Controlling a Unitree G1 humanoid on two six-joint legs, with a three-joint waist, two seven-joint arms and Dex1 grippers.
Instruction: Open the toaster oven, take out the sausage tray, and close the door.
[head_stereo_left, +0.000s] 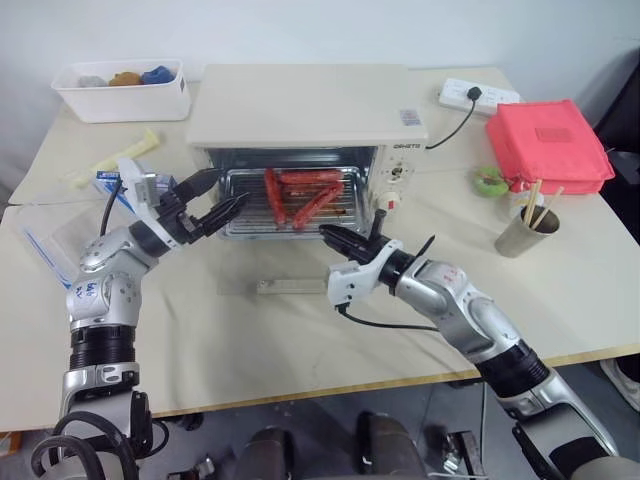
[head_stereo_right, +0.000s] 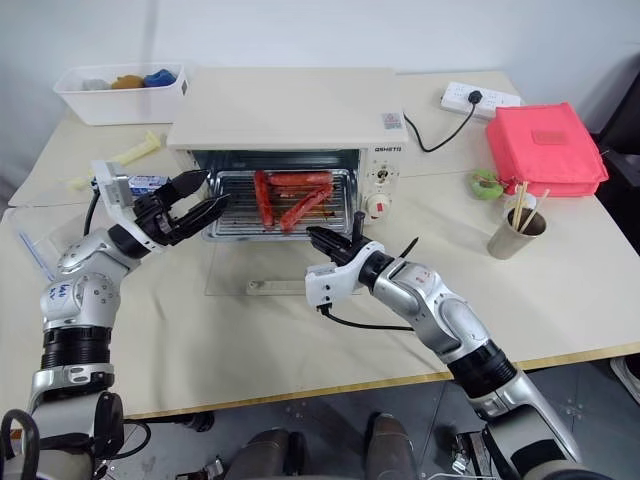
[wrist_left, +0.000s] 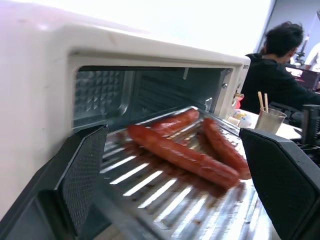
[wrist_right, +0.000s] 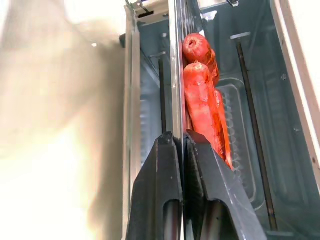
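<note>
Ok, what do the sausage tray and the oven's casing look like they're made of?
The sausage tray looks like thin bare metal: silvery, ridged, throwing bright glints, with greasy smears. The toaster oven casing looks like cream-painted sheet metal with a smooth matte finish, though plastic can't be ruled out by look alone.

Sausage tray jutting from toaster oven, door flat in front, cup right.

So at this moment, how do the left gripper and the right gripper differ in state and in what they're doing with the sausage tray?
The left gripper has its fingers spread wide beside the sausage tray's left end, holding nothing. The right gripper has its fingers shut on the tray's front rim. The left gripper sits at the toaster oven's left side, while the right gripper is near its knob side. Both point toward the open oven over the lowered door.
</note>
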